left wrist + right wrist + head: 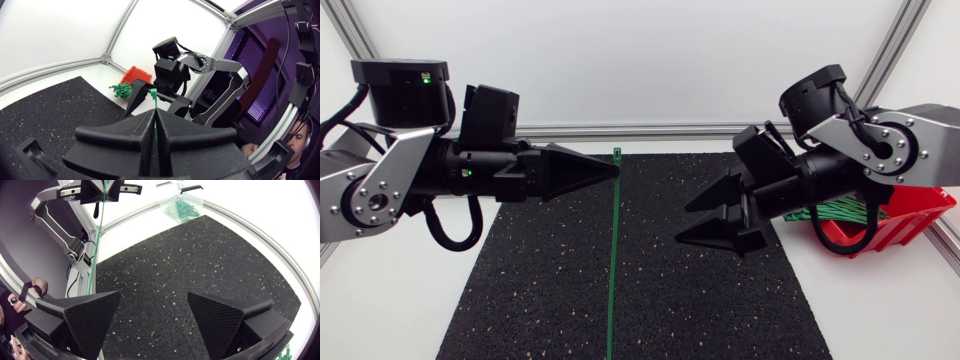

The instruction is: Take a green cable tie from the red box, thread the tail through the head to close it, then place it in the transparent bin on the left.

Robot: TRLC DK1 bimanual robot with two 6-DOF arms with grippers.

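The left gripper [613, 170] is pressed together on a long, thin green plastic cable tie [613, 260], pinching it just below its square head, which pokes out past the fingertips. From there the strip runs dead straight across the middle of the black speckled rubber mat [720, 300] and on past its near edge; I cannot tell whether it touches the mat.

The right gripper [682, 223] sits well apart from the tie on the other side, its two wedge fingers spread wide with nothing between them, pointing toward the strip. Open mat lies between the two grippers and all along the near half.

Behind the right arm, off the mat's right edge, a red plastic box [910, 215] stands on the white table [390, 300] with a bundle of green ties [840, 212] spilling over its lip. From the right wrist view, a transparent bin [182, 205] with green ties inside stands beyond the mat's far corner, near the table's rail, on the left arm's side.
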